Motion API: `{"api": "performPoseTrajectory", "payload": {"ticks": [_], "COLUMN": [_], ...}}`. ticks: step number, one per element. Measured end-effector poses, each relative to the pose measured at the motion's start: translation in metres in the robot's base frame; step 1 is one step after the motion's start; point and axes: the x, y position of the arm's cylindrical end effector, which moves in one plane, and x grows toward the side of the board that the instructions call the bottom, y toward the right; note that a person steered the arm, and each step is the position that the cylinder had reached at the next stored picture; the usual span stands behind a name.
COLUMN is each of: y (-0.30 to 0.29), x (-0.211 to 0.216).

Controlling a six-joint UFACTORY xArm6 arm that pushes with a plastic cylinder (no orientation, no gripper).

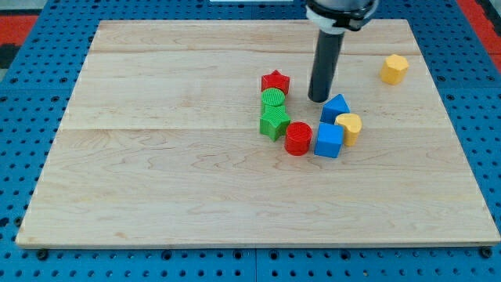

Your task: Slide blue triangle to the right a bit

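Camera view: my tip (318, 98), a bare rod with no fingers to open or close, sits just upper-left of the blue triangle (335, 108). Risk: pushing right drags the touching yellow heart (349, 125) and blue cube (329, 140) along.

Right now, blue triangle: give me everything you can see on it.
The blue triangle is a small, solid-looking block with smooth sides, lying flat on the wooden board, apex toward the view's top. My tip sits just off its upper-left edge, touching or nearly so. The yellow heart and the blue cube sit close below it; whether they touch it is unclear.
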Motion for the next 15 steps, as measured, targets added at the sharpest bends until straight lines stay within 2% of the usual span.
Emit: {"api": "performPoseTrajectory", "payload": {"ticks": [8, 13, 15], "y": [-0.024, -0.021, -0.014], "x": [0.032, 0.032, 0.019]}}
